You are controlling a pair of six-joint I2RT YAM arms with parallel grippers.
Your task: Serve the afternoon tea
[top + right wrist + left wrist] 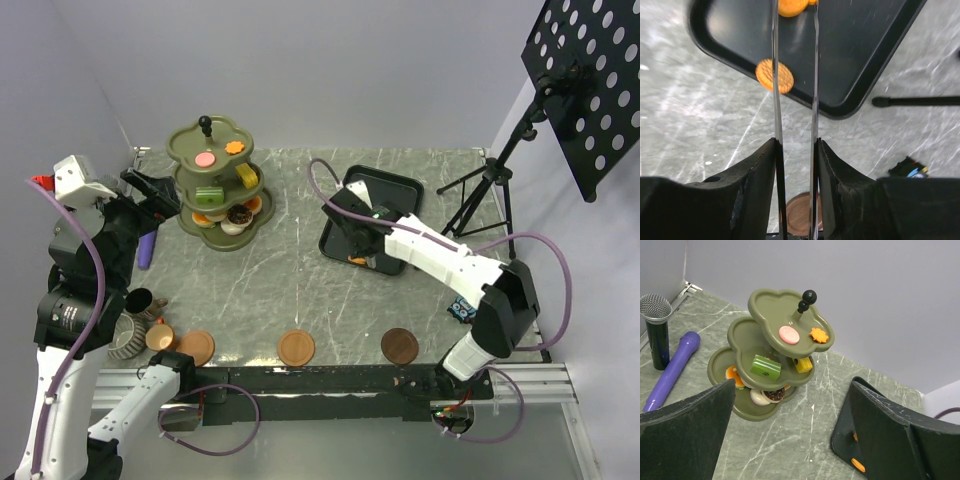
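Note:
The olive-green three-tier stand point(215, 185) at the back left carries pink point(788, 334), orange point(818, 335), green point(766, 367) and brown point(774, 394) pastries. My left gripper point(790, 440) hovers open just left of it, holding nothing. My right gripper point(796, 145) is shut on the metal tongs point(815, 75) over the black tray point(865, 50). The tong tips stand on either side of an orange pastry point(792, 6); whether they pinch it I cannot tell. A round orange biscuit point(781, 75) lies by the tray's rim. Three cups point(145, 325) cluster at the front left.
Three brown saucers point(196, 347), point(296, 347), point(399, 346) line the front edge. A purple microphone point(672, 370) and a black one point(657, 330) lie left of the stand. A tripod leg point(920, 101) and a perforated black board point(590, 80) stand at the right.

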